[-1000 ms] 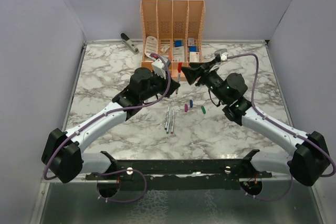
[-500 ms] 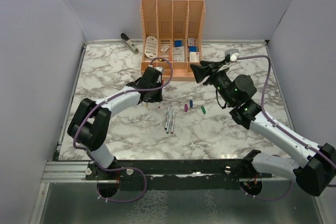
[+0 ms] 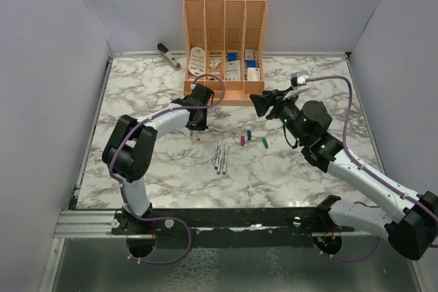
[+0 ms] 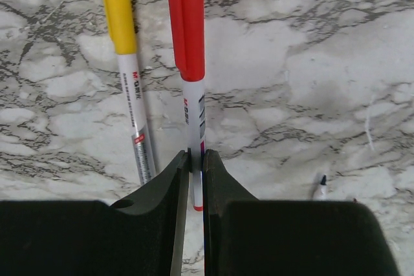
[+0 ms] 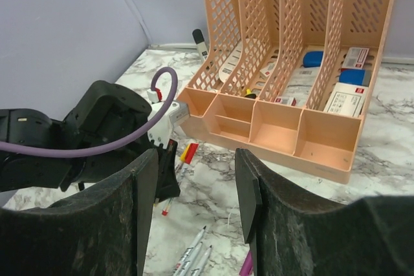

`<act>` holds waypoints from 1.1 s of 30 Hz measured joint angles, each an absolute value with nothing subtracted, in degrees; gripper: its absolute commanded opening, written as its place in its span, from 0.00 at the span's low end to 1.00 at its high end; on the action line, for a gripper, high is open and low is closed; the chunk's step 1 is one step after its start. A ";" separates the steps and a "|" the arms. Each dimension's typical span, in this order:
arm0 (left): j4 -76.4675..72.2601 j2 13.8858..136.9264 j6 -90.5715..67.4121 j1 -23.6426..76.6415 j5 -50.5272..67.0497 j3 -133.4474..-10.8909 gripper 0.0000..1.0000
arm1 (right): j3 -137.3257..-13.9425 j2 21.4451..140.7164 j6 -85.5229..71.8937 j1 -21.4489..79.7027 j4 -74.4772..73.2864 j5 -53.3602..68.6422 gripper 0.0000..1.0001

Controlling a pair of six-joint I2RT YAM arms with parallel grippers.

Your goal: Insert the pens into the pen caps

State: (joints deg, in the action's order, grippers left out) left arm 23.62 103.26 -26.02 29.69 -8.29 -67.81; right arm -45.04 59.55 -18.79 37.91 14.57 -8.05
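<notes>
Here, nearest us, three bare pens [image 3: 220, 155] lie side by side in the middle of the table [image 3: 137, 100]. Just beyond them the purple cap [image 3: 242, 140], blue cap [image 3: 249, 134] and green cap [image 3: 265, 143] sit loose.

Farther out, the left claw [image 4: 195, 159] is closed on the tail of the red pen [image 4: 191, 95]. That pen already wears its cap and is still tilted with its cap end off the marble, just beside the yellow pen [image 4: 129, 95], which is capped too. We judge the step in hand to be setting this finished pen down. To do it well, we would part the jaws only a little and lift straight up. That way neither finger drags the barrel or nudges its yellow neighbour.

The red pen has a thin whitish barrel with small print and a red end at the tail. Its long red cap sits square on the far end.

The right claw [image 5: 194, 159] hangs open and empty above the table, facing the left claw. Behind everything stands the orange organiser [image 3: 224, 5].
</notes>
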 measured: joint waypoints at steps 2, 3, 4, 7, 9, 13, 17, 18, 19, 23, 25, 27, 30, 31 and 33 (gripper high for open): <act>24.58 104.44 -26.11 29.41 -9.52 -68.25 0.00 | -44.93 59.55 -19.27 37.91 14.09 -8.05 0.50; 25.10 104.90 -26.15 29.28 -10.09 -68.42 0.00 | -44.86 59.55 -19.49 37.91 13.87 -8.05 0.50; 25.41 105.23 -26.17 29.19 -10.70 -68.60 0.00 | -44.80 59.55 -19.73 37.91 13.61 -8.05 0.50; 25.85 105.49 -26.15 29.15 -11.97 -68.95 0.00 | -44.25 59.55 -20.32 37.91 13.28 -8.05 0.47; 26.06 105.51 -26.11 29.02 -12.56 -69.19 0.00 | -43.94 59.55 -20.67 37.91 13.21 -8.05 0.46; 26.33 106.02 -26.06 28.93 -13.15 -69.84 0.00 | -43.79 59.51 -20.82 37.91 12.95 -8.03 0.44; 26.44 106.37 -26.09 28.93 -13.15 -69.93 0.02 | -43.75 59.18 -20.86 37.91 12.88 -8.03 0.43; 26.46 106.41 -26.09 28.93 -13.15 -69.95 0.02 | -43.75 59.13 -20.86 37.91 12.88 -8.03 0.42; 26.46 106.48 -26.09 28.93 -13.15 -69.95 0.03 | -43.75 59.07 -20.86 37.91 12.88 -8.03 0.41; 26.46 106.65 -26.11 28.86 -13.13 -69.97 0.05 | -43.75 59.05 -20.84 37.91 12.88 -8.01 0.41; 26.46 106.74 -26.11 28.86 -13.10 -70.00 0.07 | -43.75 59.05 -20.84 37.91 12.88 -8.01 0.40; 26.55 106.89 -26.11 28.86 -13.06 -70.17 0.09 | -43.72 59.05 -20.84 37.91 12.88 -7.97 0.40; 26.72 107.07 -26.15 28.86 -12.84 -70.52 0.17 | -43.72 59.07 -20.86 37.91 12.88 -7.88 0.39; 26.74 107.07 -26.15 28.86 -12.73 -70.61 0.19 | -43.72 59.07 -20.84 37.91 12.88 -7.84 0.38; 26.72 107.07 -26.17 28.86 -12.45 -70.81 0.20 | -43.72 59.07 -20.84 37.91 12.91 -7.68 0.38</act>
State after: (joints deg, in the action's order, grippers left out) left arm 26.72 107.07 -26.17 28.86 -12.45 -70.81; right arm -43.72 59.07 -20.84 37.91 12.91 -7.68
